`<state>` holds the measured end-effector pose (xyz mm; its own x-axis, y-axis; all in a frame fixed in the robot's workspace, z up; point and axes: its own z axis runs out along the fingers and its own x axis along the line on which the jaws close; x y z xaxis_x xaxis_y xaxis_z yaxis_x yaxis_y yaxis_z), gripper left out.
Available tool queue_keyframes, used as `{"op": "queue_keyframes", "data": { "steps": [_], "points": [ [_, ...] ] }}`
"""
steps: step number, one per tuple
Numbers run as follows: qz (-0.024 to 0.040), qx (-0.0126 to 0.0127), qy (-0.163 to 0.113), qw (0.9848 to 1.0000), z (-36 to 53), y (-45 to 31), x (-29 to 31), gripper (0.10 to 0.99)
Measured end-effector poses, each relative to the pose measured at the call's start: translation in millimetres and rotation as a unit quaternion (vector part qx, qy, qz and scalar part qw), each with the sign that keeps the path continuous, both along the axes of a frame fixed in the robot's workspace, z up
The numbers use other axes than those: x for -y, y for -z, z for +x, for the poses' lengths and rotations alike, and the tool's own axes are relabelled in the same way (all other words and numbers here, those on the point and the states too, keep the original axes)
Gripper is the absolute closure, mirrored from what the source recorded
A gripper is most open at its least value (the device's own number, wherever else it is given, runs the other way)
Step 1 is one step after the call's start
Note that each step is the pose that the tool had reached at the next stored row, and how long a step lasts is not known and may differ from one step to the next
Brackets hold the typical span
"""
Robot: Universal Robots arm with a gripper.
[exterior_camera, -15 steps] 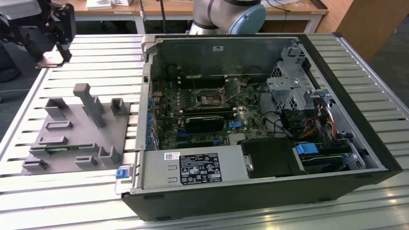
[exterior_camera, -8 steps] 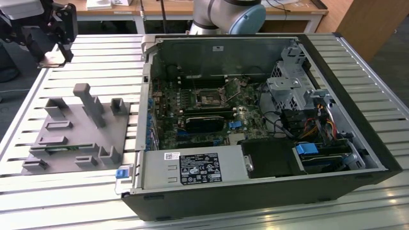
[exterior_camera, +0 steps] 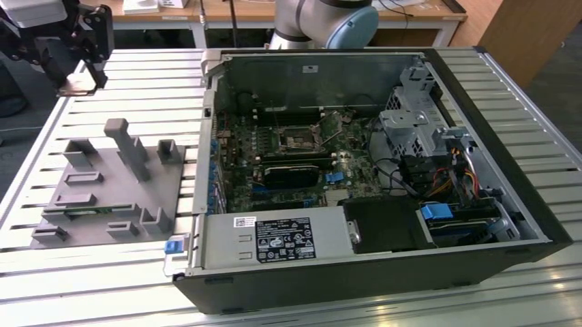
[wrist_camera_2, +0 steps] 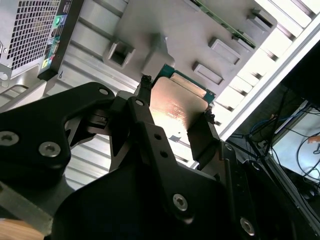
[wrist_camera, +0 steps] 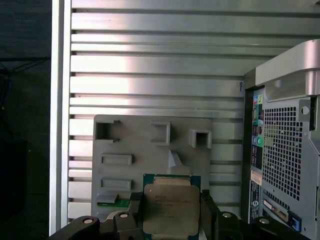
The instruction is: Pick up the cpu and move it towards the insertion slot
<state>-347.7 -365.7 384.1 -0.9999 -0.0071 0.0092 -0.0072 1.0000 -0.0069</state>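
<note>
The cpu (wrist_camera: 169,209) is a flat square chip with a shiny metal top and a thin green rim. It sits between the two black fingers (wrist_camera: 209,212) of my gripper (wrist_camera: 171,212), which is shut on its opposite edges. The second wrist view shows the same grip on the cpu (wrist_camera_2: 176,102) by my gripper (wrist_camera_2: 177,100). In the exterior view my gripper (exterior_camera: 82,76) hangs with the cpu (exterior_camera: 76,86) above the slatted table at the far left. The insertion slot (exterior_camera: 298,141), a dark square in a silvery frame, lies on the green board inside the open computer case, well to the exterior view's right of my gripper.
A grey fixture plate (exterior_camera: 109,197) with upright posts and pockets lies on the slatted table (exterior_camera: 136,102), beside and below my gripper. The open computer case (exterior_camera: 509,204) holds cables, a drive cage and a power supply (exterior_camera: 272,240). The arm's base (exterior_camera: 328,20) stands behind the case.
</note>
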Motion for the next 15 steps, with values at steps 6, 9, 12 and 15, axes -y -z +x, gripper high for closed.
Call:
{"op": "queue_keyframes", "data": {
  "steps": [6,9,12,15],
  "points": [
    [0.0000,0.0000,0.000,1.0000,2.6,0.0,0.0,0.545],
    [0.0000,0.0000,0.000,1.0000,3.9,0.0,0.0,0.545],
    [0.0000,0.0000,0.000,1.0000,5.4,0.0,0.0,0.545],
    [0.0000,0.0000,0.000,1.0000,6.9,0.0,0.0,0.545]
  ]
}}
